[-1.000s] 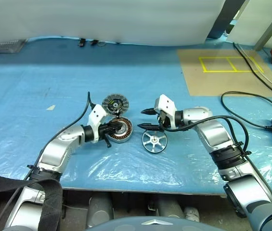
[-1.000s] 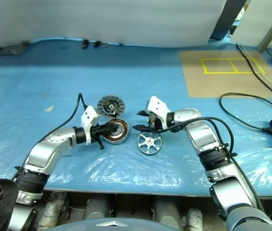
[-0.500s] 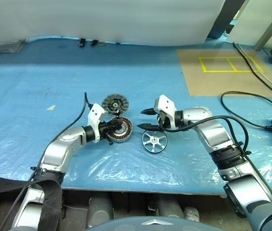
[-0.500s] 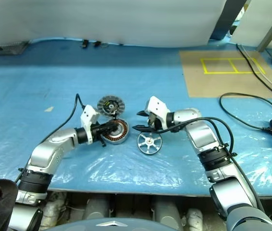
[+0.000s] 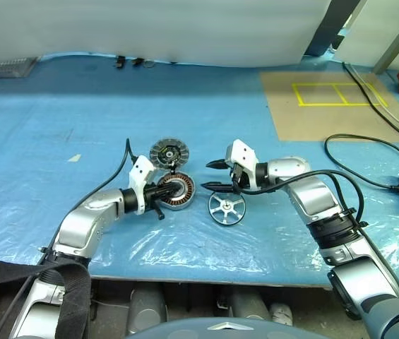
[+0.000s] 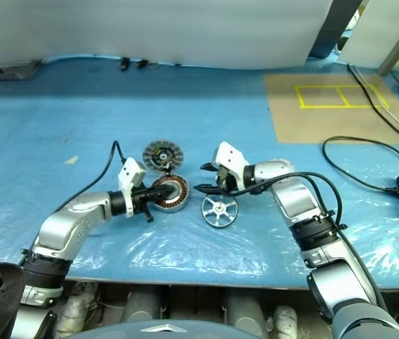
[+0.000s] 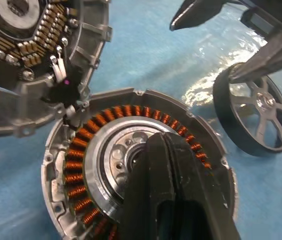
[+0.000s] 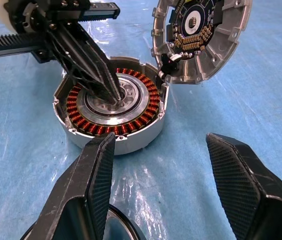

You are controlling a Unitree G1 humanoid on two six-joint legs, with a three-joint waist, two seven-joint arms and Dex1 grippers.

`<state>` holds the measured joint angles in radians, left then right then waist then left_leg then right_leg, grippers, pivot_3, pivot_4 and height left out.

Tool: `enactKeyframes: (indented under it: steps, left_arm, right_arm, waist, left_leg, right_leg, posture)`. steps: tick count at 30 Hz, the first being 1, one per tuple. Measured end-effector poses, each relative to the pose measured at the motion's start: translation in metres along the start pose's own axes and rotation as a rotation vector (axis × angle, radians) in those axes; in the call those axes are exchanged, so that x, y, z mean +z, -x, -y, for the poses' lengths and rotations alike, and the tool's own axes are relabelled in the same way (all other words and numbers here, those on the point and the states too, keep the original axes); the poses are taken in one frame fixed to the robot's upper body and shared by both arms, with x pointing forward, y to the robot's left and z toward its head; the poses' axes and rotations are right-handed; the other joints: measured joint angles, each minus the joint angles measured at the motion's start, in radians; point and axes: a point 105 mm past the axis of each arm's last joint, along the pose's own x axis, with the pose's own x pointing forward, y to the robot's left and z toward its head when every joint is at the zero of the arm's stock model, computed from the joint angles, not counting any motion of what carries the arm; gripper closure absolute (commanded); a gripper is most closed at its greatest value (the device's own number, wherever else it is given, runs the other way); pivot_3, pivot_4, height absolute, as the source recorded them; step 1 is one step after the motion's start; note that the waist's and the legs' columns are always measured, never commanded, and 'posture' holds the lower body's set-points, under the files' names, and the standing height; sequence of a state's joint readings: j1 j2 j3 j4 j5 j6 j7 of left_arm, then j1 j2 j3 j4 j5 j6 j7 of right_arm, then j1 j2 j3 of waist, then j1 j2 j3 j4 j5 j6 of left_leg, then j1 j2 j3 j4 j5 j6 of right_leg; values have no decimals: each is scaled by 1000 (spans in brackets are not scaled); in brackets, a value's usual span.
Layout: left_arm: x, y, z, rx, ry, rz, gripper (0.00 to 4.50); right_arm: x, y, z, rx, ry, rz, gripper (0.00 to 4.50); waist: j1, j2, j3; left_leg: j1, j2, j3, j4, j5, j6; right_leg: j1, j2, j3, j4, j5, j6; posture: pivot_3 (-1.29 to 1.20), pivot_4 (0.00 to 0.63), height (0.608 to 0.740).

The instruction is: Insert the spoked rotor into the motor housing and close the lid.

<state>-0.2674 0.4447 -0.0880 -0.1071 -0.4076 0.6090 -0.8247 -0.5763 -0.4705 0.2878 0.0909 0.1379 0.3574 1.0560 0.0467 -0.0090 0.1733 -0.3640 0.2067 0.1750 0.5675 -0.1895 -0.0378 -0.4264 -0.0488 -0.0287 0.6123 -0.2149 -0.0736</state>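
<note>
The left pincer [image 8: 108, 92], fingers pressed together, rests its tips in the steel hub of the round, copper-wound motor housing [image 5: 178, 192] on the blue-sheeted bench [image 5: 58, 127], while the right pincer [image 5: 215, 175] gapes empty above the dark spoked rotor [image 5: 226, 207] lying flat.

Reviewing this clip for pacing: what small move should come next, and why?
Probably lower the open right hand onto the spoked rotor and grip it: the rotor lies flat just below, ungrasped, while the shut left hand presses the open motor housing's centre.

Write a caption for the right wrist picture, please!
Shut left gripper pressing into the open motor housing, hinged lid swung aside.
</note>
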Motion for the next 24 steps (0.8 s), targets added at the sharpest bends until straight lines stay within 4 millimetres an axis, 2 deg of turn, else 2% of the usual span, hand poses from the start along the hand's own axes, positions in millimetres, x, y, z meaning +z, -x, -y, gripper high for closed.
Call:
enactKeyframes:
  steps: [8, 11, 15, 19, 24]
  left_arm:
    - [0, 0, 0, 14, -45, -18, 4484]
    - [2, -1, 1, 13, 14, 40, 4484]
    - [10, 13, 0, 8, 49, 125, 4484]
    - [27, 28, 6, 10, -11, 226, 4484]
    - [18, 39, 9, 81, -133, 249, 4484]
  right_arm:
    - [0, 0, 0, 0, 1, 0, 1558]
    - [0, 0, 0, 1, 1, 0, 1558]
    - [0, 0, -1, 11, -10, -1, 1558]
    - [2, 0, -4, 32, -33, 9, 1558]
    - [13, 11, -12, 80, -38, 11, 1558]
  waist:
    - [0, 0, 0]
    - [-1, 0, 0]
    - [-3, 0, 0]
    - [-1, 0, 0]
    - [0, 0, 0]
  left_leg:
    - [0, 0, 0, -1, 0, 0]
    - [0, 0, 0, 0, 0, 0]
    - [0, 0, 0, -1, 0, 0]
    - [-1, 0, 0, -1, 0, 1]
    - [0, 0, 0, -3, -2, 3]
  right_leg:
    - [0, 0, 0, -1, 0, 0]
    - [0, 0, 0, -1, 0, 0]
    - [0, 1, 0, -1, 0, 0]
    - [0, 0, 0, -2, 0, 0]
    - [0, 1, 0, -4, 0, 0]
  posture:
    - [0, 150, 740]
    - [0, 150, 740]
    - [0, 150, 740]
    - [0, 150, 740]
    - [0, 150, 740]
